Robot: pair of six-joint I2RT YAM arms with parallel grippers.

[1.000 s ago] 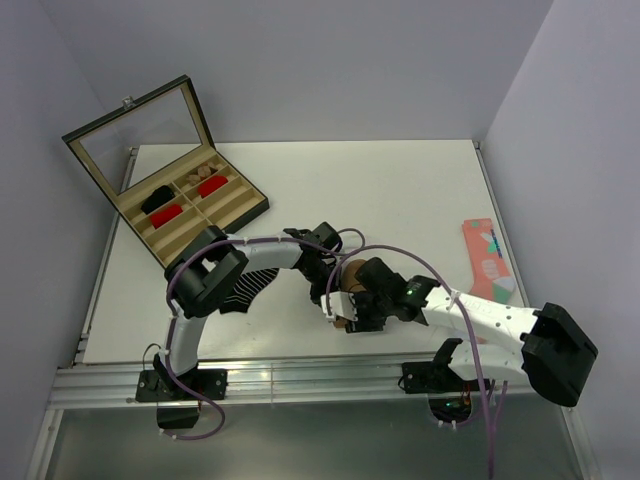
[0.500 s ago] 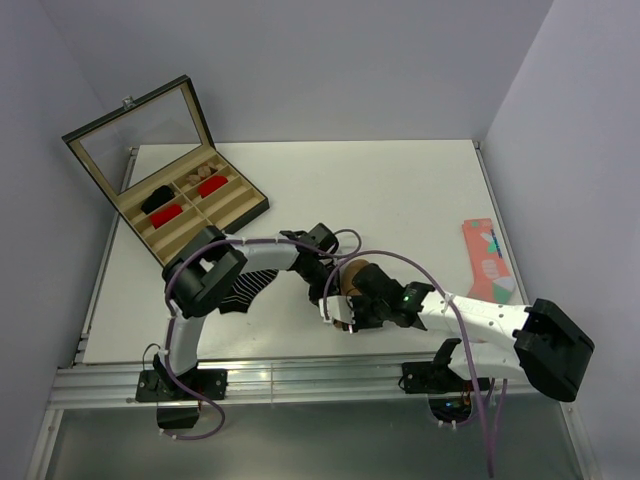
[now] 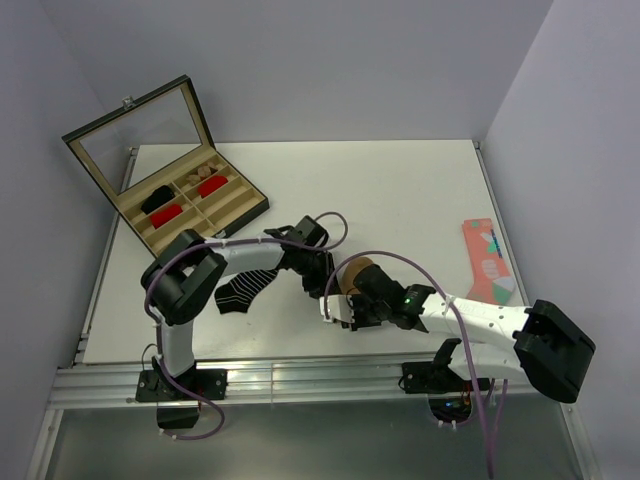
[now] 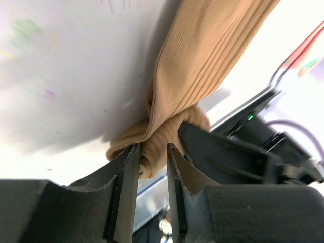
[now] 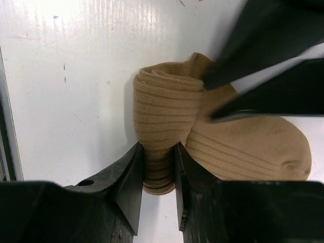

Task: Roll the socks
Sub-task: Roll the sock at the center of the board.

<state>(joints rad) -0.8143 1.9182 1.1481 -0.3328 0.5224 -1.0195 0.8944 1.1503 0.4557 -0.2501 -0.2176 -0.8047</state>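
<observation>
By the near edge of the table [image 3: 400, 190], about midway along it, the right gripper [image 5: 158, 152] is pinching the rolled end of the tan sock [image 5: 167, 111]. Its two fingers are pressing in on either side of the roll. The rest of that sock is lying flat toward the far side, partly covered by the other arm's dark fingers.

The left gripper [image 4: 152, 149] is coming in from the left and meeting the same sock. Its fingers are standing a little apart, with the sock's bunched fold just beyond their tips. They are not squeezing it.

Just left of the pair, the black striped sock [image 3: 243, 288] is lying flat. Its upper end is running under the left forearm.

Near the right edge, well apart from the grippers, a coral sock [image 3: 487, 262] with coloured patterns is lying lengthwise.

At the far left corner a dark box [image 3: 255, 205] is sitting with its glass lid [image 3: 145, 128] standing open. In its divided tan tray, two red rolled bundles [image 3: 165, 213] are resting in separate compartments. A black bundle [image 3: 157, 199] is lying beside one of them, and something pale beige [image 3: 202, 171] is sitting nearer the hinge. The left arm's elbow is rising in front of the box's near corner and hiding a little of it.
</observation>
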